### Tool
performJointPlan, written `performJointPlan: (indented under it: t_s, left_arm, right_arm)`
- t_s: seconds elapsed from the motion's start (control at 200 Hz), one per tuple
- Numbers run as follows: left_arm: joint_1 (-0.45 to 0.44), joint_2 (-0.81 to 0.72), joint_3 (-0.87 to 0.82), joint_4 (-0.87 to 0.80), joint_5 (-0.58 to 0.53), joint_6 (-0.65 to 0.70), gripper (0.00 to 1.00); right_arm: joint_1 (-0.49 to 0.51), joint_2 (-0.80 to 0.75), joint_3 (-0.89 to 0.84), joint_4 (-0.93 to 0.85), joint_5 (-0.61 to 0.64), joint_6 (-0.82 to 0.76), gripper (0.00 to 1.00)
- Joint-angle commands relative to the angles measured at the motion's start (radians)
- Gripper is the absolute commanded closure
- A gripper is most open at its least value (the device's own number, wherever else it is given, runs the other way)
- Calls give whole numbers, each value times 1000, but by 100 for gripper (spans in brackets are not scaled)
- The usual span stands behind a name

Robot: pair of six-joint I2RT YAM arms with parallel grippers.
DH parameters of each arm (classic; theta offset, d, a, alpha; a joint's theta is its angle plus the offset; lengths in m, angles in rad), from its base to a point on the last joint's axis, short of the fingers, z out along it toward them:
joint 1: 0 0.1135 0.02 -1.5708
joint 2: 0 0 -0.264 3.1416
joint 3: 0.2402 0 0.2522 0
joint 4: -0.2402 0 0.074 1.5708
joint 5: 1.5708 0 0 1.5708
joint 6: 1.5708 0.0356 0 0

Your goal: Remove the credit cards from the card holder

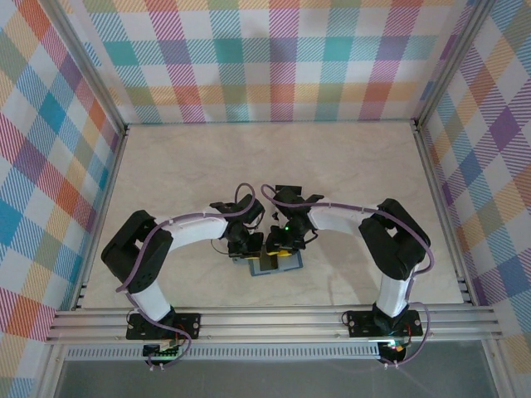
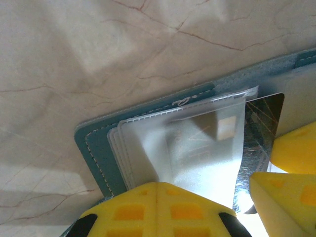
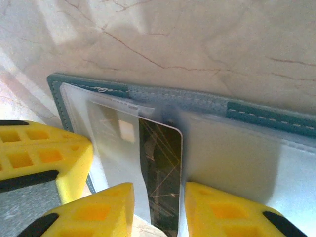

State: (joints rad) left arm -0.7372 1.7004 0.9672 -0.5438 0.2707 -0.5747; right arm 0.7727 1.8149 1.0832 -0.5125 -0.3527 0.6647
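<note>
Card holder (image 1: 267, 264) lies open on the desk (image 1: 207, 166), toward 6 o'clock from the desk's middle. Left pincer (image 2: 157, 197), at the holder's 10 o'clock, is closed tight, its fingertips (image 2: 128, 205) pressed on a clear sleeve (image 2: 197, 148). Right pincer (image 3: 159, 200), at 1 o'clock, stands part open, its fingers (image 3: 222, 210) astride the dark bared end of a credit card (image 3: 160, 163) half out from under the sleeve. It does not grip the card yet.

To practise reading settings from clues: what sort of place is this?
Most likely a robotics test cell, not a home: a left arm and right arm bolted to a metal rail, plaid screen walls boxing in a marble-look tabletop, and a teal card holder between them.
</note>
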Motion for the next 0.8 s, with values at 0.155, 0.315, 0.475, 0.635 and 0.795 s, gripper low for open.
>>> performJointPlan:
  t_s: [0.155,0.315,0.475,0.635,0.795]
  left_arm:
    - [-3,50,-24,-46,-62,19,95]
    - [-3,55,-30,-38,-57,15,95]
    - [-3,43,-35,-39,-62,13,96]
    - [-3,40,-39,-34,-62,6,96]
    - [-5,38,-36,-47,-82,5,96]
  right_arm:
    - [-3,20,-47,63,-64,-9,65]
    - [-6,-5,-103,207,-150,17,66]
    - [-27,-51,-189,378,-222,81,71]
    - [-53,-91,-263,488,-255,125,77]
    - [-71,-121,-299,519,-264,144,81]
